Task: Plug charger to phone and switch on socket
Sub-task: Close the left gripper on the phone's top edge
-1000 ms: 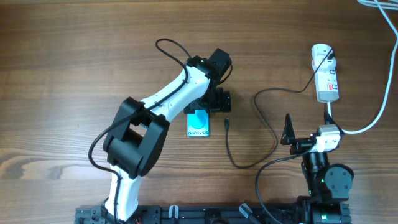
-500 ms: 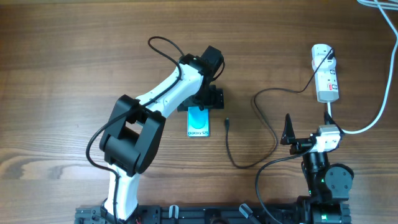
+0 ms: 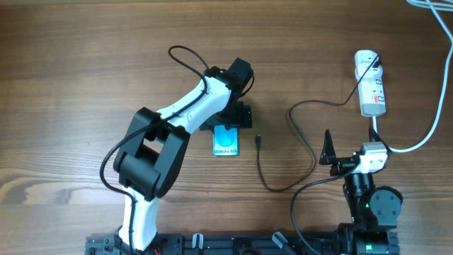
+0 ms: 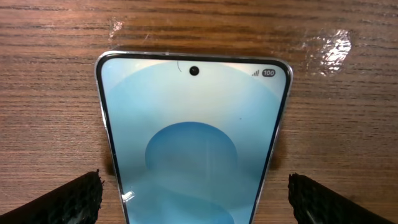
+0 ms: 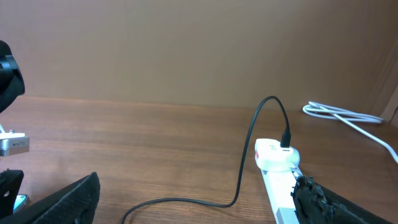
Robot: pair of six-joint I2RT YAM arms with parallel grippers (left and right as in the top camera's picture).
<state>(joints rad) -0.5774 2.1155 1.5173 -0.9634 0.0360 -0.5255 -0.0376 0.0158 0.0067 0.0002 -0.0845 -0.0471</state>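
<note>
The nearer left gripper (image 3: 232, 117), jaws spread and empty, stands over the 12 o'clock end of the phone (image 3: 226, 144), whose long axis runs 12-to-6.

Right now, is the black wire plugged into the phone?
No, the charger tip lies beside the phone, not touching it.

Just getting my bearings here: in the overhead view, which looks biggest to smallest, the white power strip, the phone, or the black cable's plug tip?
1. the power strip, clearly the longest
2. the phone, though its top end is hidden under the left gripper, so it's really somewhat bigger than it looks
3. the plug tip, tiny
</note>
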